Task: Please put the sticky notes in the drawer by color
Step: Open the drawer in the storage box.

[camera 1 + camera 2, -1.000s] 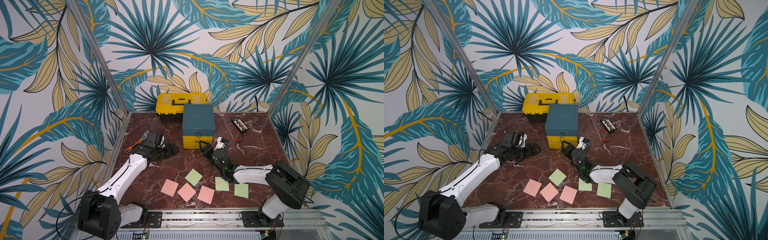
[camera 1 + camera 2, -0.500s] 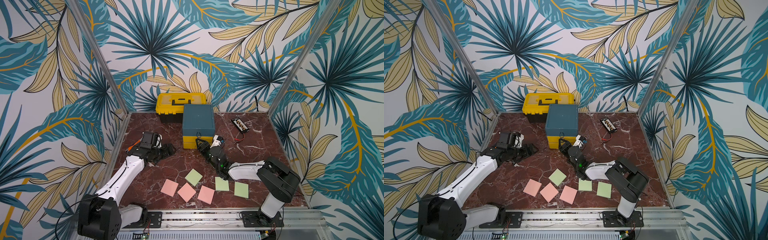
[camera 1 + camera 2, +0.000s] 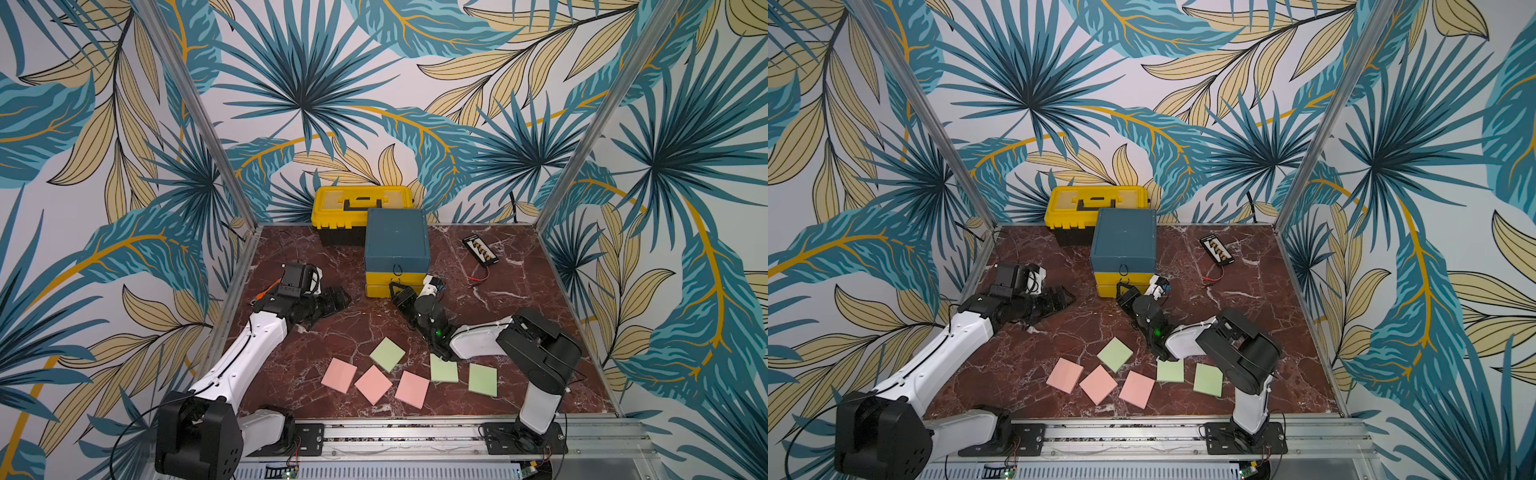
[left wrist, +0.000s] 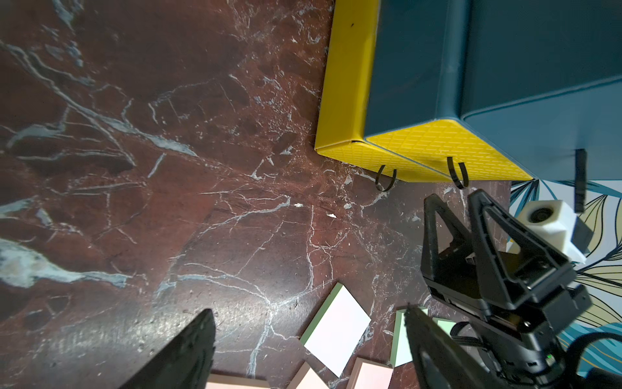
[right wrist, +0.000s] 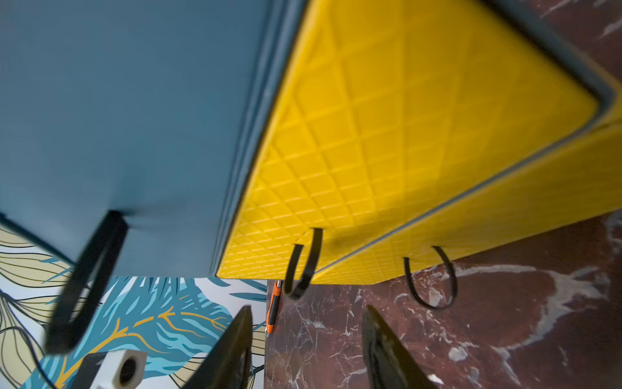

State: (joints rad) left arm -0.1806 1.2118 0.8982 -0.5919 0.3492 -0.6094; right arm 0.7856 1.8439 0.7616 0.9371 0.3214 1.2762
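While lining up on the front of the cabinet (image 3: 397,239), probably getting ready to be opening a yellow drawer for the next color. Aiming one finger of the right gripper (image 5: 306,350) through the middle loop (image 5: 311,262), steering clear of the lower loop (image 5: 452,281) just beside it. Holding the wrist level with that loop, closing only after getting the band between the fingers (image 5: 232,353), then pulling straight away from the cabinet front, slowly, so as not to be dragging the whole cabinet along. Hovering now just in front of the cabinet with those fingers spread and empty, tips a little short of the middle loop and not touching it. Resting the left gripper (image 3: 338,297) off the cabinet's front left corner, fingers wide apart and holding nothing. Leaving three green notes (image 3: 387,354) and three pink notes (image 3: 373,384) lying flat on the table (image 3: 519,299) farther out from the cabinet front, well apart from both sets of fingertips. Finding no blue notes outside the cabinet.
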